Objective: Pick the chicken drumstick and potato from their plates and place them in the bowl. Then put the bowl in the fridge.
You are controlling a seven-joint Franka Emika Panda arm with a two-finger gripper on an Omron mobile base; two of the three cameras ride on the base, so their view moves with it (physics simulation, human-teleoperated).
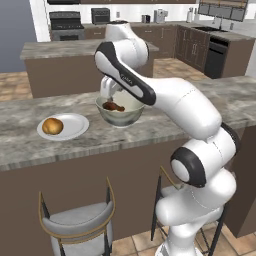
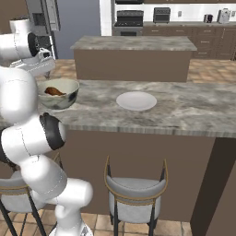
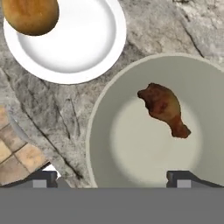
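Chicken drumstick (image 3: 164, 109) lies loose inside the bowl (image 3: 105, 144), on the bowl floor toward one side, touching nothing but the bowl. The hand (image 3: 111, 178) hangs directly above the bowl with its two fingertips (image 3: 43, 178) spread wide, one over the desk just outside the rim and the other over the bowl's interior; nothing sits between them. In the left base view the hand (image 1: 111, 90) is largely hidden behind the forearm, so the jaws cannot be read there; in the right base view the hand is in view near the frame's left edge. The bowl stands on the desk (image 1: 30, 145), roughly midway between its near and far edges. The potato (image 1: 52, 126) rests on a white plate (image 1: 75, 125) close beside the bowl but apart from it, nearer the desk's near edge; in the hand view the potato (image 3: 30, 15) is cropped by the top of the frame. A second plate (image 2: 136, 100) lies bare on the other side of the bowl, well apart from it. Two stools (image 1: 77, 222) stand under the desk's near edge, the one nearer the robot partly hidden by its body.
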